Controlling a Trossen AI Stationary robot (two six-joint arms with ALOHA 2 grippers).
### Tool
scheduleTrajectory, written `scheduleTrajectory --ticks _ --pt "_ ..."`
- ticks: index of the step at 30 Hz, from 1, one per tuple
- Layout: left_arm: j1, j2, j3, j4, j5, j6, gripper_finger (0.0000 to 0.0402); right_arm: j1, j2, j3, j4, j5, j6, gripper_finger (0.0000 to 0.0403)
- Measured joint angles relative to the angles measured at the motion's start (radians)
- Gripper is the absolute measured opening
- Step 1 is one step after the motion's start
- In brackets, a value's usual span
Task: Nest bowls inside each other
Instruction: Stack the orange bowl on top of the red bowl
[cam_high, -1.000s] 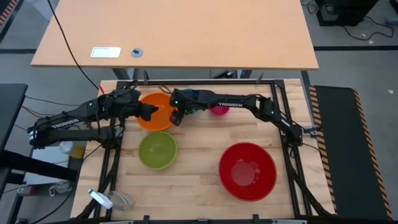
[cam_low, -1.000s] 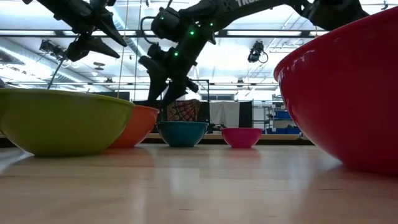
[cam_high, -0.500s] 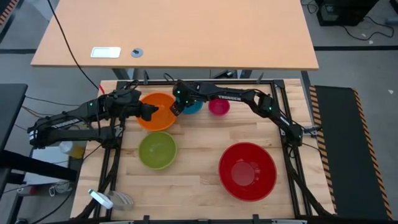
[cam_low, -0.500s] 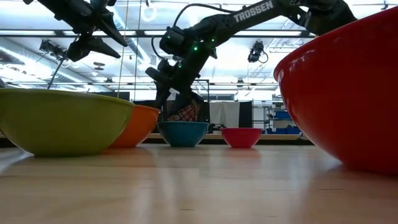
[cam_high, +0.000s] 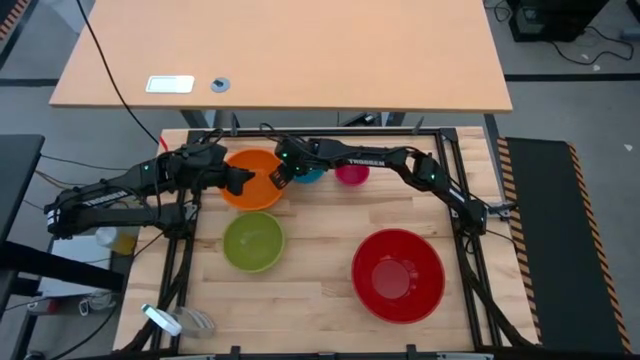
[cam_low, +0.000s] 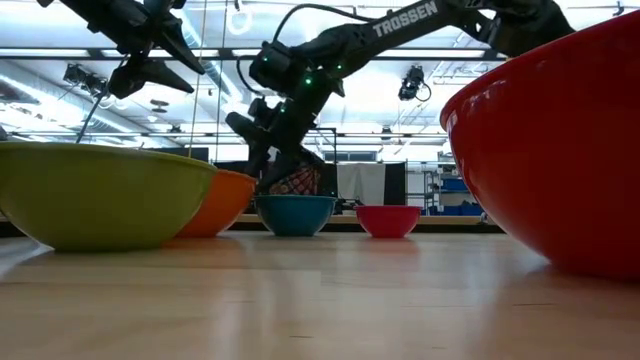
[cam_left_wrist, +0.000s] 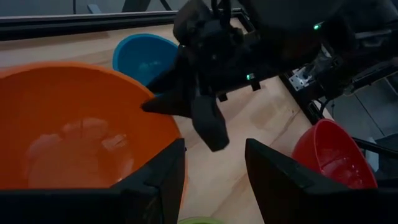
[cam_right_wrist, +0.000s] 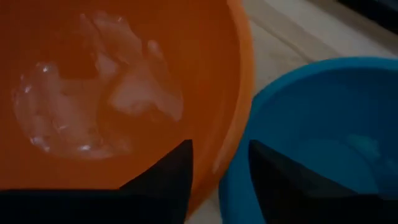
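Note:
The orange bowl (cam_high: 255, 175) stands at the table's far left. Just to its right are the blue bowl (cam_high: 310, 174) and the small pink bowl (cam_high: 352, 173), each on its own base. My right gripper (cam_high: 280, 179) is open and reaches down at the orange bowl's right rim (cam_right_wrist: 239, 124). One finger (cam_right_wrist: 165, 180) is over the bowl's inside. The other finger (cam_right_wrist: 280, 180) is on the blue bowl's side. My left gripper (cam_left_wrist: 214, 180) hovers open above the orange bowl's left part and holds nothing. My right gripper has the orange bowl's right rim (cam_left_wrist: 152, 102) between its two spread fingers, which slant down from the table's right. Whether either finger touches the rim I cannot tell. The bowl stands on the table.
The lime green bowl (cam_high: 252, 241) stands near the orange one, toward the near edge. The big red bowl (cam_high: 398, 274) is at the near right. A dark metal frame (cam_high: 455, 150) borders the tabletop. A light-coloured tool (cam_high: 168, 320) lies at the near left corner.
My right gripper has gone a little toward the table's far edge and down to the orange bowl's right rim, rolling about its own line as it went. No bowl has moved.

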Motion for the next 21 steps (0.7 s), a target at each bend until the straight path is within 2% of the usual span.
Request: scheduleTrajectory --ticks 15,21 --pt "0.000 0.000 0.000 -0.007 0.006 0.041 0.0171 0.000 0.014 -0.004 0.027 -0.018 0.010 0.0034" --pt "0.000 -0.010 0.000 -0.011 0.006 0.059 0.0171 -0.008 0.014 -0.004 0.043 -0.030 0.050 0.0027"
